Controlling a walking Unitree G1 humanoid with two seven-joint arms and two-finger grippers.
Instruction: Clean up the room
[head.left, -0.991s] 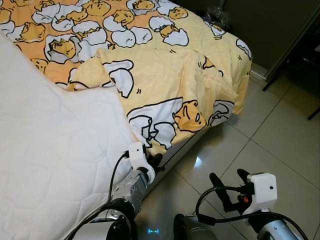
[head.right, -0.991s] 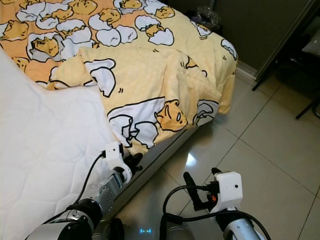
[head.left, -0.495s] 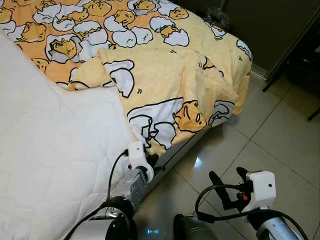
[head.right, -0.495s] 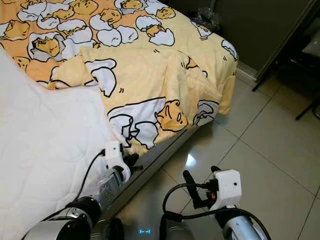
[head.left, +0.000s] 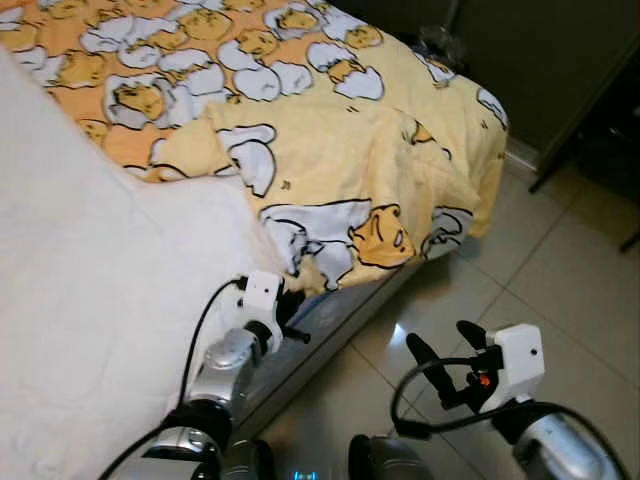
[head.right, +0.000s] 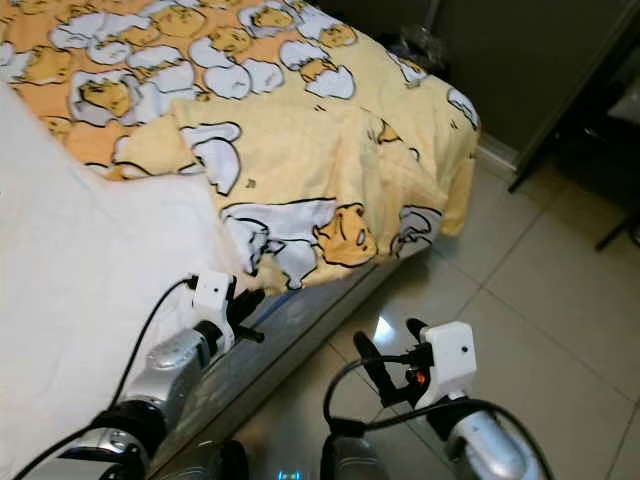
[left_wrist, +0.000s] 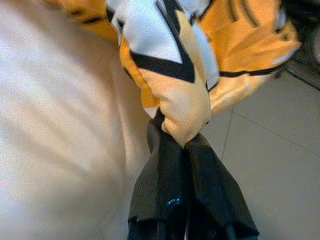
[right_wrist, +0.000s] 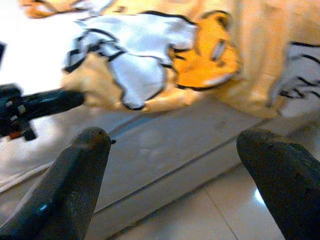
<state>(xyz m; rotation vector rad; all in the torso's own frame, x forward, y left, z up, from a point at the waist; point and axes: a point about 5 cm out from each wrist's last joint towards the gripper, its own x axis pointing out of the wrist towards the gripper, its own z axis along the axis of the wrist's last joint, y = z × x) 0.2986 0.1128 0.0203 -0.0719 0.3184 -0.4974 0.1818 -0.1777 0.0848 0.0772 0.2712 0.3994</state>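
Note:
A yellow blanket (head.left: 330, 150) printed with white eggs and orange characters lies rumpled over the far part of the bed, one corner hanging off the bed's side. My left gripper (head.left: 288, 318) is at that side, shut on the blanket's lower corner (left_wrist: 182, 107); in the left wrist view the cloth bunches between the black fingers (left_wrist: 165, 175). My right gripper (head.left: 440, 352) hovers open over the tiled floor, nothing between its fingers (right_wrist: 80, 170), pointed toward the bed's side.
A white quilted mattress cover (head.left: 90, 300) fills the near left of the bed. Glossy tile floor (head.left: 570, 270) spreads to the right. A dark wall (head.left: 540, 50) and dark furniture legs (head.left: 630, 240) stand at the far right.
The view has shifted a little. My left gripper, holding the blanket corner, has drawn slightly left and back along the bed's side. My right gripper has risen a little.

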